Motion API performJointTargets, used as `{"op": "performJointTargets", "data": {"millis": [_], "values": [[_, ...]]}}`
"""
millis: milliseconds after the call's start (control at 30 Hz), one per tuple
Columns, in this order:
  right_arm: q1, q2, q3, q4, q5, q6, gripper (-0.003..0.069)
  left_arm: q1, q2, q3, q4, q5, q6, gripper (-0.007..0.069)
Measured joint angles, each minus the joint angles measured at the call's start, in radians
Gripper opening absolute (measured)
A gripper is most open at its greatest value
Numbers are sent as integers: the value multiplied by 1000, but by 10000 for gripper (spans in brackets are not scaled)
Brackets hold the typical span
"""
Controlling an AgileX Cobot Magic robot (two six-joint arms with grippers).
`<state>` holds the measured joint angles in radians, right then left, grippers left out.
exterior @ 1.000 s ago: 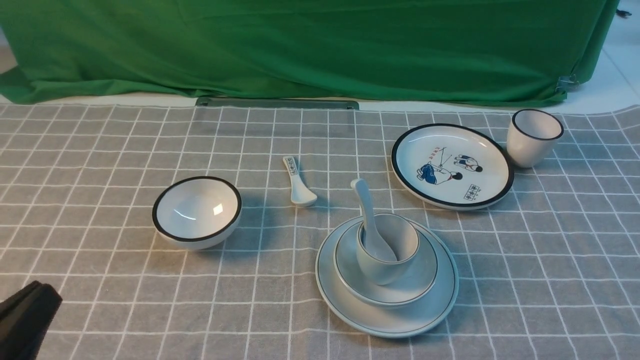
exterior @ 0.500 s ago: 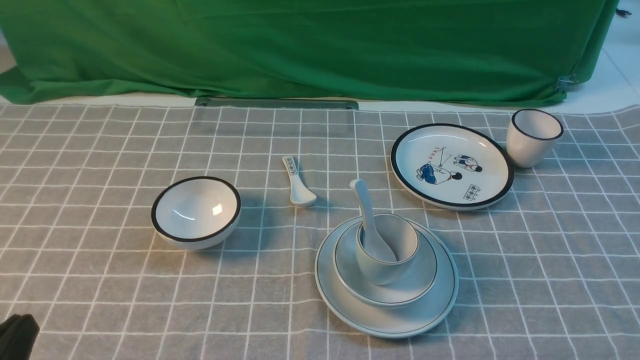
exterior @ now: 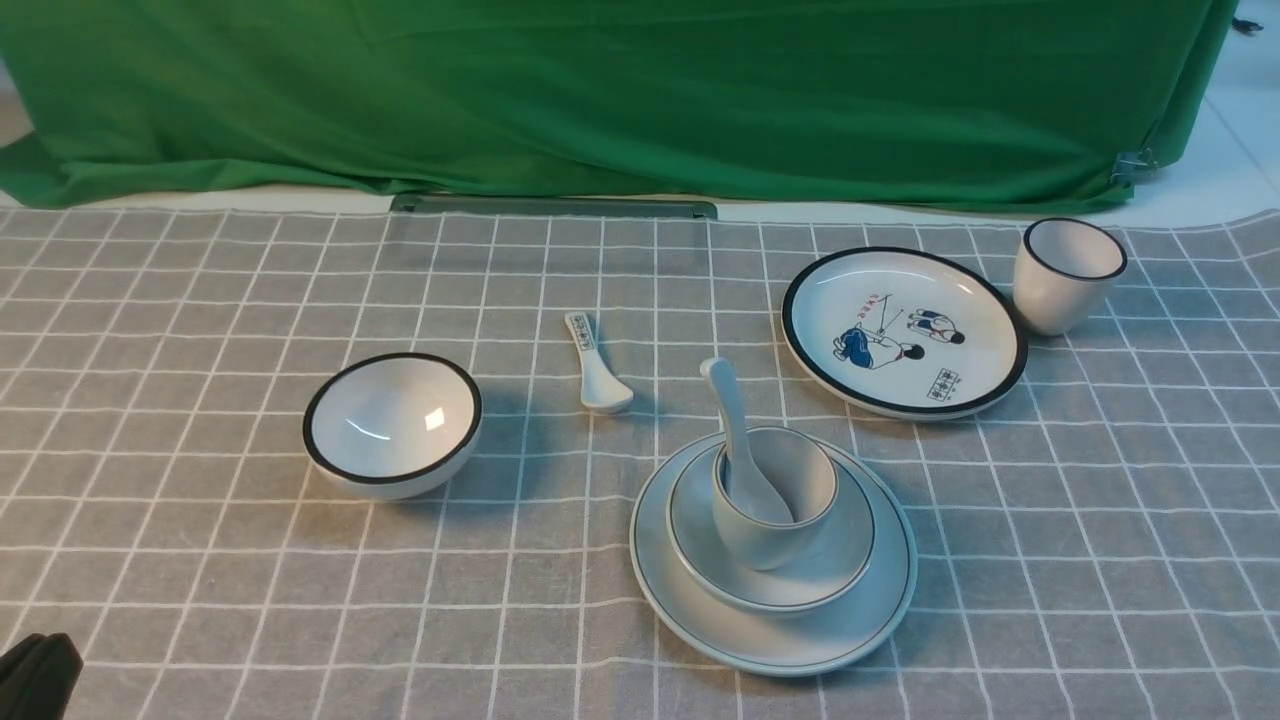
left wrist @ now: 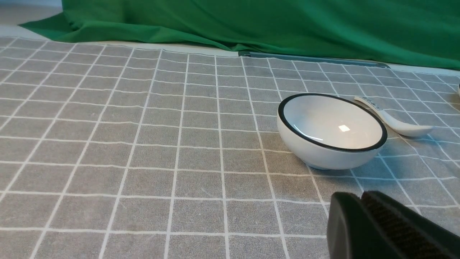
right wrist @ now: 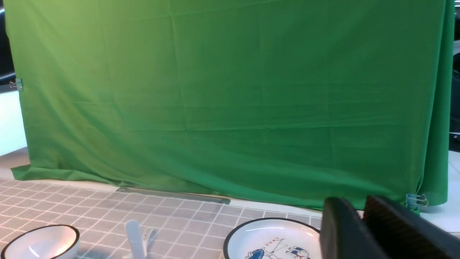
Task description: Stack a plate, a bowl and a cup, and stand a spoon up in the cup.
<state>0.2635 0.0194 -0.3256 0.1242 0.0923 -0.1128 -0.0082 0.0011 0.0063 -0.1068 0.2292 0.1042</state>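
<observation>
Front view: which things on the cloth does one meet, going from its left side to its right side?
Left gripper → black-rimmed bowl → small printed spoon → stacked plate, bowl, cup and spoon → cartoon plate → black-rimmed cup.

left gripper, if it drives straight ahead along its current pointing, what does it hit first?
Probably the black-rimmed bowl. In the left wrist view the left gripper sits low over the tablecloth, jaws together, with the bowl just ahead. Depth is unclear; it might pass beside it.
</observation>
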Motion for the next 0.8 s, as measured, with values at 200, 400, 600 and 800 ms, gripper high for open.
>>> {"op": "performJointTargets", "data": {"millis": [200,400,600,800], "values": [[0,0,0,-4,1,-31,148,0,0,0,0,0,0,17],[0,8,15,-53,73,-151,159,0,0,0,0,0,0,17],[0,24,41,-262,108,40,169,0,0,0,0,0,0,17],[0,24,44,-264,115,79,189,0,0,0,0,0,0,17]]}}
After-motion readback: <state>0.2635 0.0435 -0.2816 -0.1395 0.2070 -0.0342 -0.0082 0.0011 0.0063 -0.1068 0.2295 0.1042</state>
